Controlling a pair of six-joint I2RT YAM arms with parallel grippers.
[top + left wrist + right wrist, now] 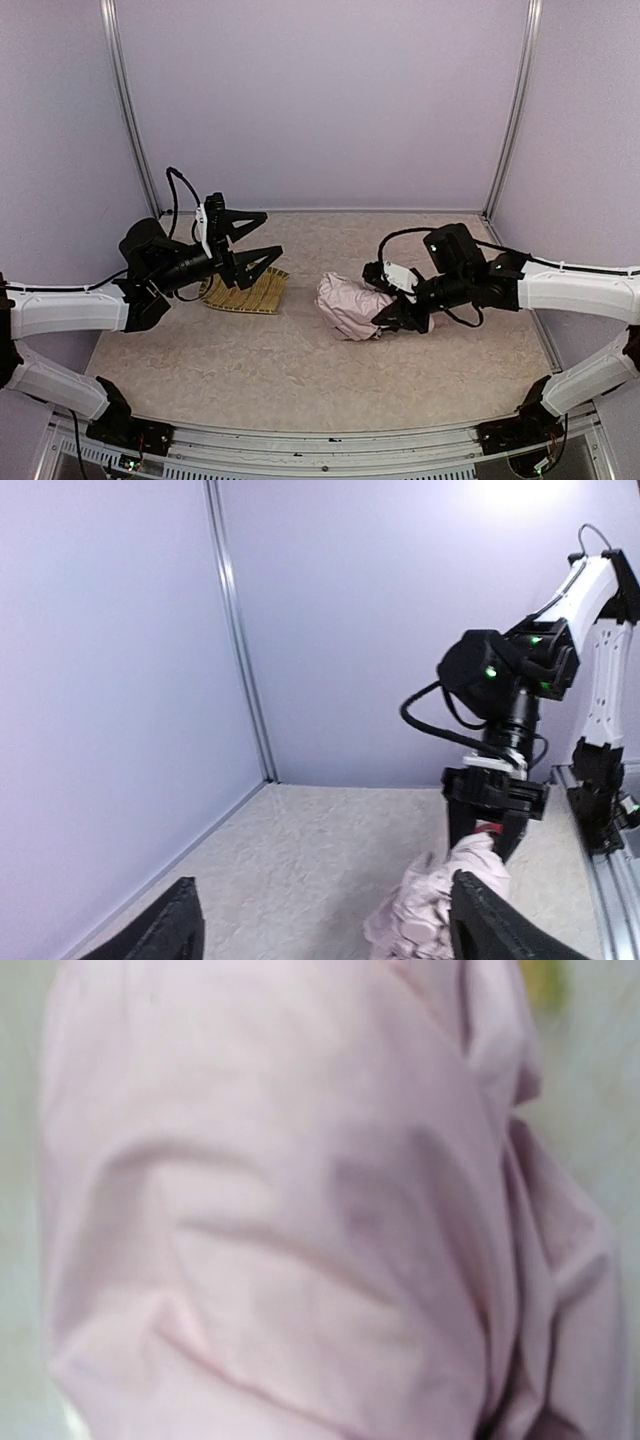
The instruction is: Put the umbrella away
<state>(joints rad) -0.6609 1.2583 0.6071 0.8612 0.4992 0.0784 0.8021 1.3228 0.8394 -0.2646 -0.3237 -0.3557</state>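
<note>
- The umbrella (348, 304) is held as a collapsed, crumpled pink bundle above the table (300, 375), near the middle and just right of the woven bamboo tray (256, 294).
- The right gripper (386, 318) is at the bundle's right end, and its fingers (457, 815) look clamped on the fabric there. The right wrist view is filled with pink cloth.
- The left gripper (273, 232) hovers above the tray with its fingers spread wide, holding nothing.
- The step in hand seems to be gathering the loose canopy.
- Next, the left gripper likely needs to come across and pinch the free end so both arms can tidy the folds.
</note>
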